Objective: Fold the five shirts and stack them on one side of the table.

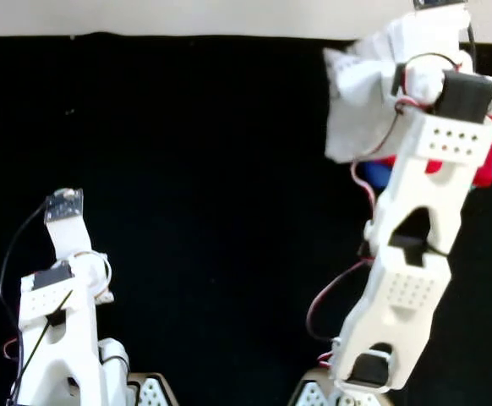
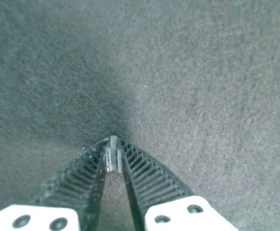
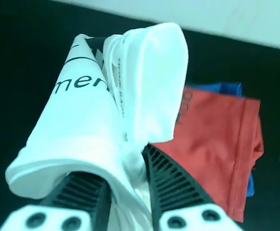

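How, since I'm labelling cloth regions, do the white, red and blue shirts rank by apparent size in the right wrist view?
1. white shirt, largest, but nearest the camera in the right gripper, so unsure.
2. red shirt.
3. blue shirt, mostly hidden under the red.

The desk (image 1: pixel 212 169) has a dark, felt-like top. At the upper right of the high view a blue shirt (image 1: pixel 378 174) lies on it, with a red shirt (image 3: pixel 212 139) flat on top of that.
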Available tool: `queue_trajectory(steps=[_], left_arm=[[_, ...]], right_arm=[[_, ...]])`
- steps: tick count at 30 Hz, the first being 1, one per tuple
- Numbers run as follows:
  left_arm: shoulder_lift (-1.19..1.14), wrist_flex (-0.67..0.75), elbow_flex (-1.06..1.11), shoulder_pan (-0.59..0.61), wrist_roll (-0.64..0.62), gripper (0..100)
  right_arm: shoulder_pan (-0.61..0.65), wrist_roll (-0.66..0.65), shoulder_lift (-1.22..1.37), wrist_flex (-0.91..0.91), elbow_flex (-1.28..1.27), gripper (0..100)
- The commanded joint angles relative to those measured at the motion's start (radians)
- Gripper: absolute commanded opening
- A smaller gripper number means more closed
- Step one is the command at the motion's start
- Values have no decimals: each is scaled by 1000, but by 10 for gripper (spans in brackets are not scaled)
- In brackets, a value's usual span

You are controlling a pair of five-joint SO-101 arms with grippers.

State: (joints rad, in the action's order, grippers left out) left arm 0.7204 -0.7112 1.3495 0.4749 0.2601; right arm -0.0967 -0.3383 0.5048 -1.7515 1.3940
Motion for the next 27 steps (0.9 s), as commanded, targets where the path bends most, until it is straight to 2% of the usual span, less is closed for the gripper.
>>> queue_trajectory(steps=[1,4,7,13,19,23,27], left_arm=[[5,18,2,4,-9,12],[5,18,2,4,-9,12],[5,18,2,4,-9,12],[5,18,2,4,-9,12],[5,18,2,4,-9,12],[5,18,2,4,-9,12],[5,18,2,4,-9,12]], right_arm=[[-24,-9,-93,-8,47,5],[-87,-11,-79,-8,30,5],[-147,-75,-24,8,-53,5],[-275,-152,162,228,-211,5],[-329,-184,277,423,-217,9],[-331,-183,308,443,-223,15],[-331,-180,314,398,-225,151]])
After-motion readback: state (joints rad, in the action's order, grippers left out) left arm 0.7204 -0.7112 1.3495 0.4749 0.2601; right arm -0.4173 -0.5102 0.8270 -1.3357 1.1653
